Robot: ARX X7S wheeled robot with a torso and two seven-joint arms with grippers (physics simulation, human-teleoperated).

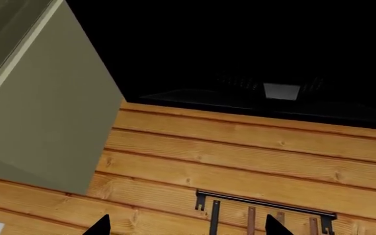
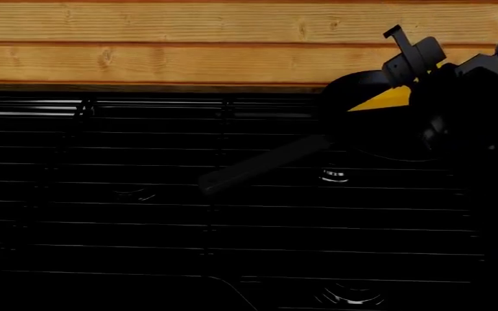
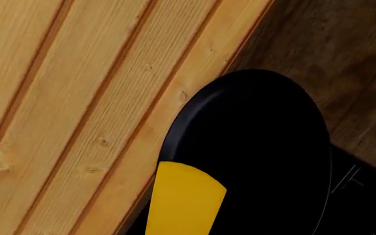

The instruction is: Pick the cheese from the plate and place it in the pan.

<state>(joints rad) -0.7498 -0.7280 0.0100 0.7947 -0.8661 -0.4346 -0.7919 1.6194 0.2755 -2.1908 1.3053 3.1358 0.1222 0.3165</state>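
Note:
The yellow-orange cheese [image 2: 386, 100] is at the far right of the head view, over the back of the black pan [image 2: 353, 87], whose long handle [image 2: 262, 165] runs toward the lower left. My right gripper [image 2: 415, 96] is at the cheese and appears shut on it. The arm hides most of the pan there. In the right wrist view the cheese [image 3: 184, 200] reaches up from the jaw edge and overlaps the pan [image 3: 260, 142] and its rim; the fingers themselves do not show. My left gripper [image 1: 188, 227] is open and empty, facing a wall. The plate is out of view.
The pan sits on a black stove [image 2: 189, 214] with grates, against a wooden plank wall [image 2: 189, 45]. The left wrist view shows that wall [image 1: 240, 156], an olive cabinet [image 1: 44, 107] and a black rail with hanging utensils [image 1: 266, 203].

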